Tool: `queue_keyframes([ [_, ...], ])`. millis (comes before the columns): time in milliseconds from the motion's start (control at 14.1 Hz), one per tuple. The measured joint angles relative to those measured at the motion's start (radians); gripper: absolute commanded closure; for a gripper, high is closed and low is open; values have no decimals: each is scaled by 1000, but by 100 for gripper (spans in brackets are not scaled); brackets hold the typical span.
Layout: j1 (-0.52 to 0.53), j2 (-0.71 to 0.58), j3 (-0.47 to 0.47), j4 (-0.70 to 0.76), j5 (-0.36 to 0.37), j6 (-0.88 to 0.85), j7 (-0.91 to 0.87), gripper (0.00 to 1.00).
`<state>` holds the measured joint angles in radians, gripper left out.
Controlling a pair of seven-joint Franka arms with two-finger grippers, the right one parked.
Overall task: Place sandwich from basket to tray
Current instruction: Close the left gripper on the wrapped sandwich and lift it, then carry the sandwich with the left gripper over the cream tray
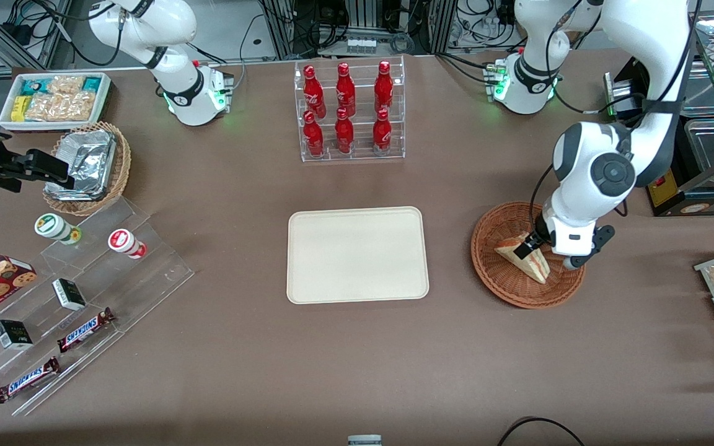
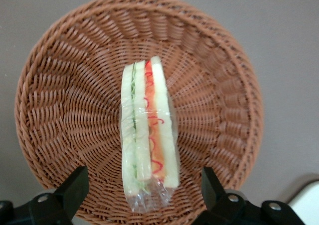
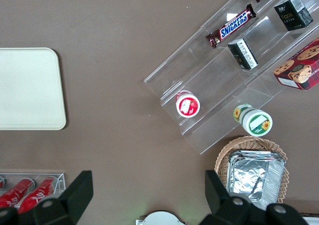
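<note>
Seen from the front, the gripper (image 1: pixel 540 244) hung low over the basket (image 1: pixel 501 282), just above the sandwich (image 1: pixel 525 257) lying inside it, well apart from the tray (image 1: pixel 357 254). Closer, from the left wrist, its fingers (image 2: pixel 75 187) stood apart on either side of the wrapped sandwich (image 2: pixel 148 140), touching nothing, over the basket (image 2: pixel 70 110).

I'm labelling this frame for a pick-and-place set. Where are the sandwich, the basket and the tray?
sandwich (image 2: pixel 148 135), left wrist view, on its wrapped filling edge.
basket (image 1: pixel 521 296), front view, on its woven rim nearest the camera.
tray (image 1: pixel 357 254), front view, on its bare middle.
gripper (image 1: pixel 535 245), front view, over the sandwich, fingers open.
</note>
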<state>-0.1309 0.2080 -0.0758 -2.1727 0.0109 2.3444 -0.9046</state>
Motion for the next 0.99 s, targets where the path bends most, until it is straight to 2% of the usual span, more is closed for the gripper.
queue_keyframes([
  [213, 0, 43, 0, 0, 0, 29, -6, 1],
  [283, 0, 58, 0, 0, 0, 43, -8, 23],
  [354, 0, 71, 0, 0, 0, 59, -9, 78],
  [425, 0, 83, 0, 0, 0, 67, -10, 100],
  [850, 0, 82, 0, 19, 0, 56, -10, 100],
  [992, -2, 57, -1, 81, 0, -57, -9, 100],
])
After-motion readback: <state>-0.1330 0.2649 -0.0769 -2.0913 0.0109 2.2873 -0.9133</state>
